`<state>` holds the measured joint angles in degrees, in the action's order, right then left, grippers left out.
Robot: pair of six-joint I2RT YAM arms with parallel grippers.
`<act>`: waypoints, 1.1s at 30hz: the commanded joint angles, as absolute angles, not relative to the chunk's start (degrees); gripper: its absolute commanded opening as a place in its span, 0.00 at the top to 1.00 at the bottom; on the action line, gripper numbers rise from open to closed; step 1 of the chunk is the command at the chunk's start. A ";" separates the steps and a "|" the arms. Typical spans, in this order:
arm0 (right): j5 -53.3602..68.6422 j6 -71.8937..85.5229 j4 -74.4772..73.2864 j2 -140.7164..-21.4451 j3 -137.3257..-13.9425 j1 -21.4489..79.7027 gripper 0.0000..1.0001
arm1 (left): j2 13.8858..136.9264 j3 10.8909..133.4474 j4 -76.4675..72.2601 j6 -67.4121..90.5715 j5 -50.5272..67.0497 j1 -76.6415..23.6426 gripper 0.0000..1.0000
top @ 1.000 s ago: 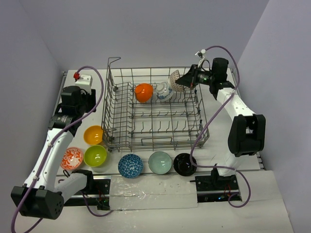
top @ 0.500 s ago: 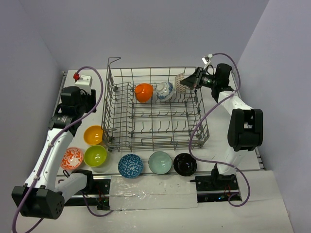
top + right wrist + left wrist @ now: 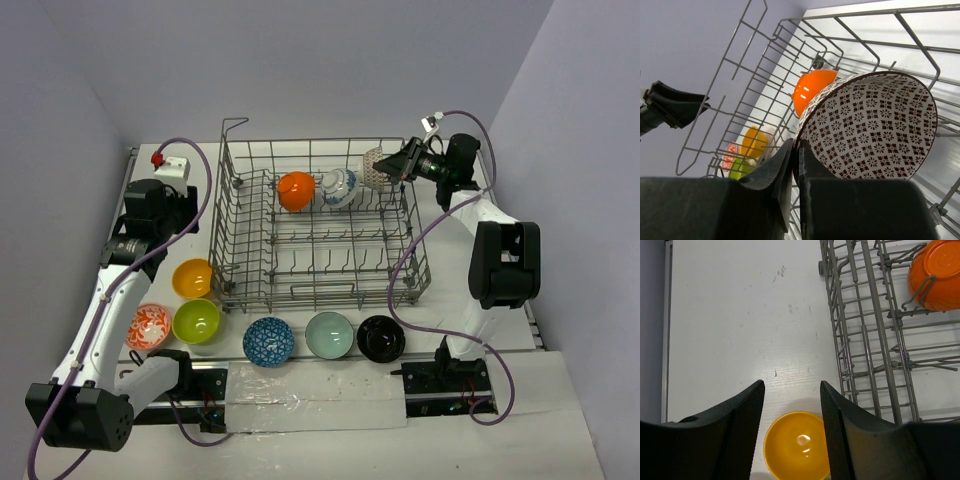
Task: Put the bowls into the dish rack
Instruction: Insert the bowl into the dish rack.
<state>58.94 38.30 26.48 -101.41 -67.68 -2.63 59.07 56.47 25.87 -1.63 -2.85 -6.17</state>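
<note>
Right hand (image 3: 796, 150) grips the rim of a tilted white bowl (image 3: 870, 130) with brown flower-grid pattern.

The dish rack (image 3: 228, 235) is dull grey metal wire. The orange bowl (image 3: 940, 265), yellow bowl (image 3: 797, 445) and black bowl (image 3: 381, 338) look glazed and glossy, each catching light; the brown-patterned bowl (image 3: 870, 130) has a softer sheen. The bench (image 3: 740, 315) is smooth white, faintly scuffed. The left gripper (image 3: 792, 405) has fingers (image 3: 747, 425) of matt black, finely ribbed plastic.
</note>
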 commanded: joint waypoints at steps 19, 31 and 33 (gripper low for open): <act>65.92 56.16 52.30 -104.06 -65.04 -3.69 1.00 | 58.10 56.34 23.73 -0.53 -0.44 -4.48 0.46; 66.36 55.46 51.86 -106.26 -65.48 -5.18 1.00 | 57.66 56.16 23.99 -0.53 0.62 -3.96 0.45; 66.53 55.37 51.77 -106.44 -65.57 -5.36 1.00 | 57.57 56.25 24.08 -0.53 0.79 -3.87 0.45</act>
<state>65.76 55.55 46.92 -106.63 -65.08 -4.58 59.07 56.47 25.87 -1.23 -0.80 -4.29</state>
